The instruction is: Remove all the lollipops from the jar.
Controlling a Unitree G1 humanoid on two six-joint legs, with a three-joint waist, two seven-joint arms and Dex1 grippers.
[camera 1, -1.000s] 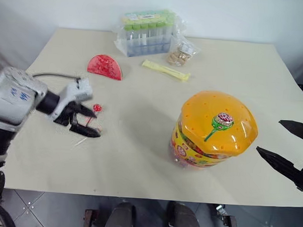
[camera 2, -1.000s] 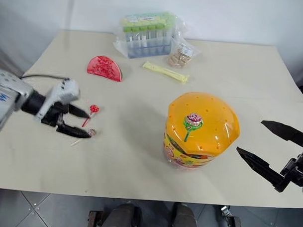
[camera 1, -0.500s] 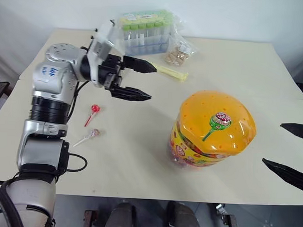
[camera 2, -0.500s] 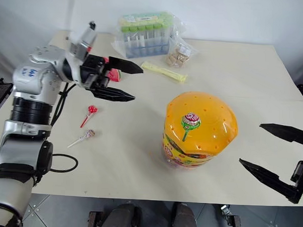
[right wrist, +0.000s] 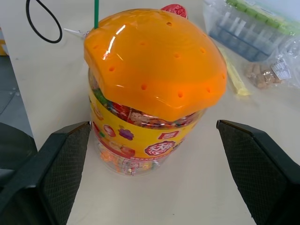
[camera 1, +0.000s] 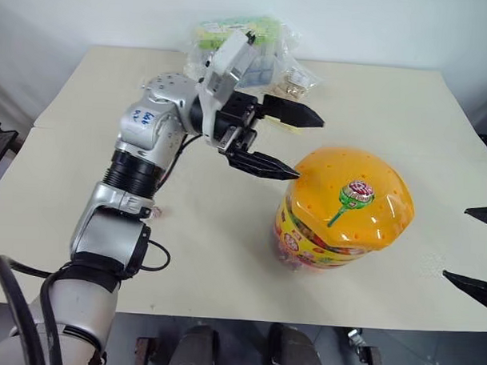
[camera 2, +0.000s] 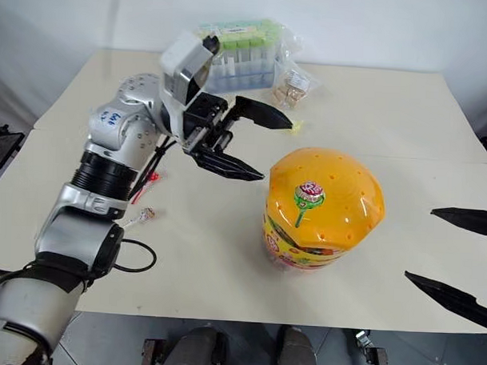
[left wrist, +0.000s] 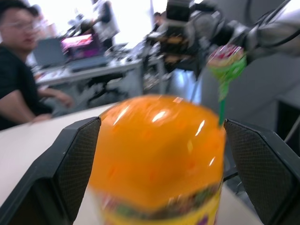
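A pale beige table (camera 1: 225, 254) stands against a white wall, and the jar (camera 1: 342, 210), a squat clear tub with an orange domed lid full of small holes and a yellow-red label, sits on it toward the robot's right. One lollipop (camera 1: 357, 194), red-and-white wrapped on a green stick, stands stuck in a hole on top of the jar's lid. Two more lollipops lie on the table well to the left of the jar: one on a white stick (camera 2: 140, 217) beside the left forearm, and one with a red stick (camera 2: 151, 179) mostly hidden behind that arm. The left tool (camera 1: 297, 144) hangs in the air just left of the jar's lid at about lid height, its two black fingers spread wide with nothing between them, one fingertip (camera 1: 285, 172) close to the lid's edge; whether it touches cannot be told. The right tool (camera 2: 457, 258) is to the right of the jar and apart from it, fingers also wide apart and empty. Behind the jar, near the table's far edge, lie a clear bag of green-capped tubes (camera 1: 240, 46), a small packet of brown pieces (camera 2: 291, 86) and a yellow strip (camera 2: 293, 126), partly hidden by the left tool
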